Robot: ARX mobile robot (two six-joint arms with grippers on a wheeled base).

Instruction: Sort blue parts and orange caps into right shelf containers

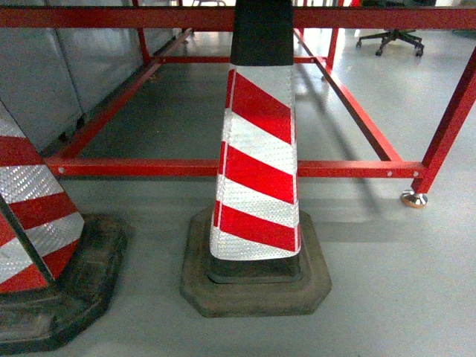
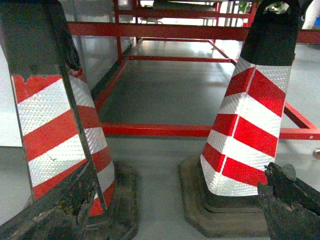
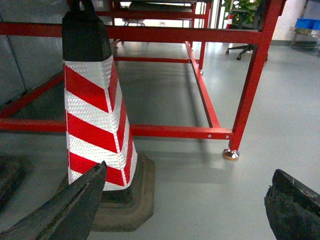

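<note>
- Cone (image 1: 256, 171) striped red and white fills the head view's centre on a dark base; a second cone (image 1: 33, 223) sits at 8 o'clock, and a red steel frame (image 1: 223, 168) runs behind both. An office chair (image 1: 390, 39) shows at 1 o'clock. No blue parts, orange caps, shelf or containers appear in the head view.
- Left wrist view: left gripper (image 2: 170, 212) fingers spread wide at 7 and 4 o'clock, holding nothing, cones directly ahead.
- Right wrist view: right gripper (image 3: 185, 210) likewise spread and empty; frame foot (image 3: 230, 154) at 3 o'clock.
</note>
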